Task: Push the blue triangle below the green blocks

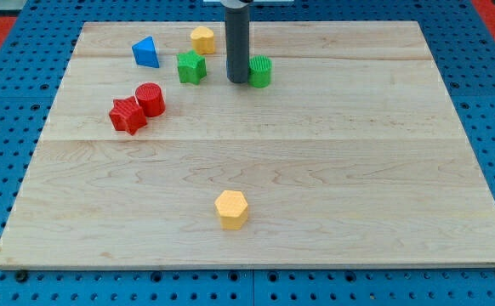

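The blue triangle (145, 52) lies near the view's top left of the wooden board. The green star block (191, 67) sits just to its right and slightly lower. The green cylinder (260, 72) stands further right. My tip (237, 81) rests on the board between the two green blocks, touching or almost touching the green cylinder's left side. The tip is well to the right of the blue triangle.
A yellow block (202, 39) lies above the green star. A red cylinder (150, 99) and a red star block (128, 116) touch each other at the left. A yellow hexagon (231, 208) lies low in the middle. The board (358, 170) sits on blue pegboard.
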